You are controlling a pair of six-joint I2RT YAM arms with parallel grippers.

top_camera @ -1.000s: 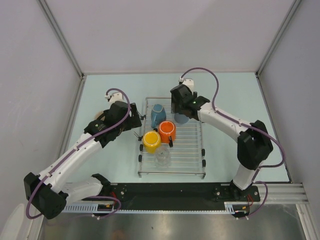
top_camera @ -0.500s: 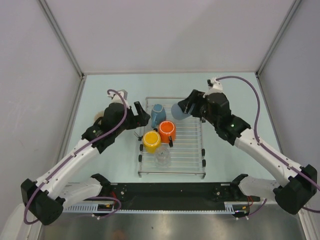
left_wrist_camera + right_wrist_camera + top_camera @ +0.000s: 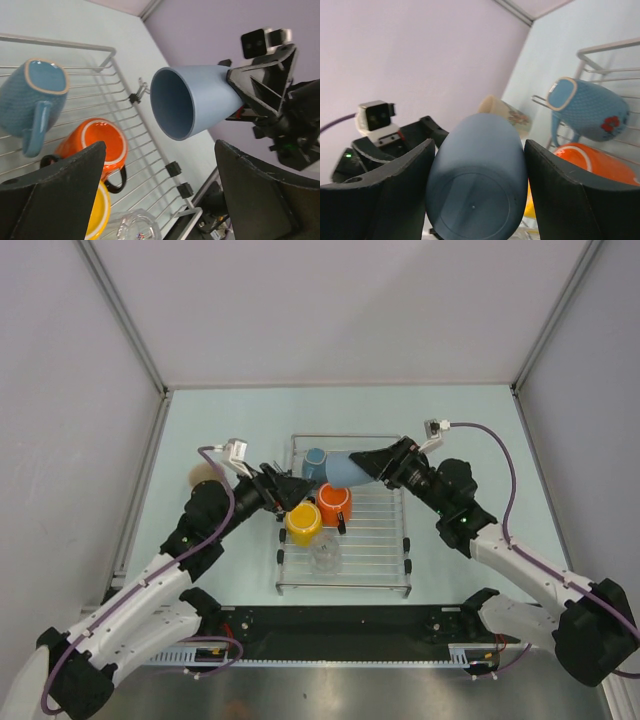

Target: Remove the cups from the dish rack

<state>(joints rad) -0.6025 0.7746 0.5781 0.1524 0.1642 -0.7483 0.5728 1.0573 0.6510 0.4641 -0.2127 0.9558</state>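
Observation:
My right gripper point(image 3: 377, 466) is shut on a plain light blue cup point(image 3: 347, 470) and holds it on its side above the back of the dish rack point(image 3: 380, 540), its mouth toward the left arm. My left gripper point(image 3: 291, 491) is open and empty, just left of that mouth. In the left wrist view the cup point(image 3: 192, 102) faces me, beyond my open fingers point(image 3: 55, 195). In the right wrist view the cup point(image 3: 477, 180) sits between both pads. On the rack are a light blue mug point(image 3: 315, 466), an orange mug point(image 3: 334, 503), a yellow cup point(image 3: 303, 522) and a clear glass point(image 3: 325, 555).
A beige cup point(image 3: 202, 475) sits on the table left of the rack, behind the left arm; it also shows in the right wrist view point(image 3: 505, 112). The enclosure walls stand at the back and both sides. The arms' base rail runs along the near edge.
My right gripper lifted the plain blue cup off the rack's back right and turned it on its side. My left arm drew back from the beige cup and its gripper turned toward the held cup.

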